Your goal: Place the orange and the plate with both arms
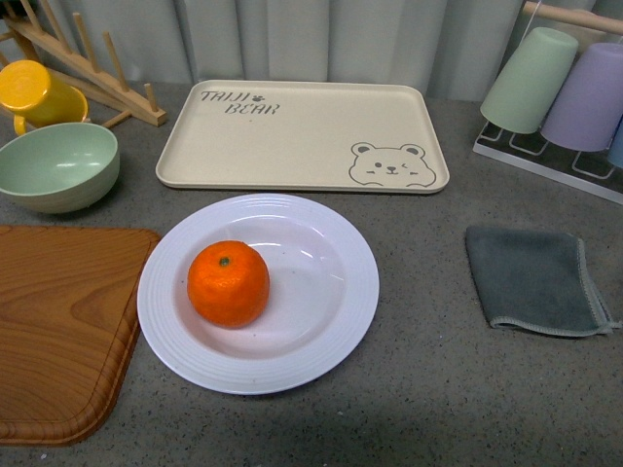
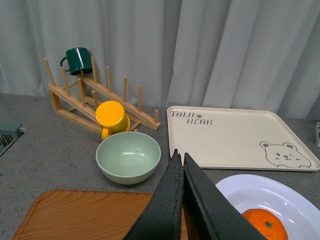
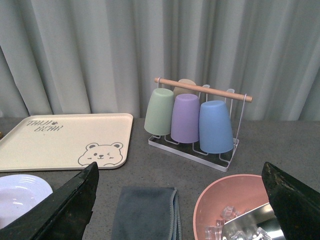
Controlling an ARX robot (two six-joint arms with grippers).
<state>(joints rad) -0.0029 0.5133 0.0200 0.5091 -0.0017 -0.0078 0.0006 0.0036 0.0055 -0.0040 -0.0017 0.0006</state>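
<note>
The orange lies in the left part of the white ridged plate on the grey counter in the front view. Neither arm shows there. In the left wrist view my left gripper is shut and empty, raised over the edge of the wooden board, with the orange and plate below to one side. In the right wrist view my right gripper is open wide and empty above the grey cloth; only an edge of the plate shows.
A beige bear tray lies behind the plate. A pale green bowl, yellow cup and wooden rack stand at left, a wooden board front left. Grey cloth and cup rack at right. A pink bowl with ice.
</note>
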